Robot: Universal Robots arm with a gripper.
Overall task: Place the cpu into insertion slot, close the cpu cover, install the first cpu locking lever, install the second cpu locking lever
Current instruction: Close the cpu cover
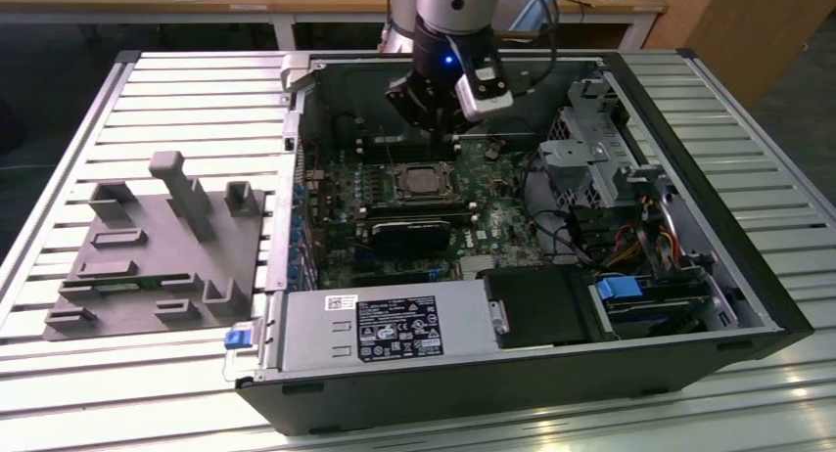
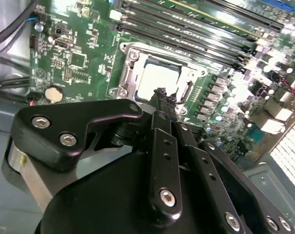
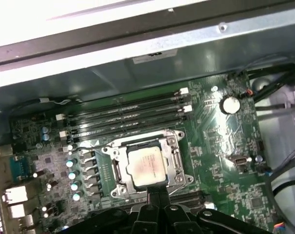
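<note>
One cpu (image 3: 146, 165) sits in the insertion slot (image 3: 109, 150) just beyond my tips, with the cpu cover (image 3: 175, 155) down around it. My gripper (image 2: 160, 93) hangs at its near edge, jaws pressed narrow, gripping nothing.

Motherboard (image 3: 220, 146): green, silver solder speckle.
Cpu (image 3: 146, 168): dull silver-grey top.
Cpu cover (image 3: 176, 151): bright silver.
Memory slots (image 3: 123, 117): 8, black, white end clips.
Gripper (image 2: 162, 93): matte black, silver screw heads.
Case (image 1: 523, 393): black outside, grey inside.
Power supply (image 1: 313, 339): silver, black label with white print.
Table (image 1: 196, 90): pale grey, ribbed stripes.
Fixture block (image 1: 144, 266): plain grey.
</note>
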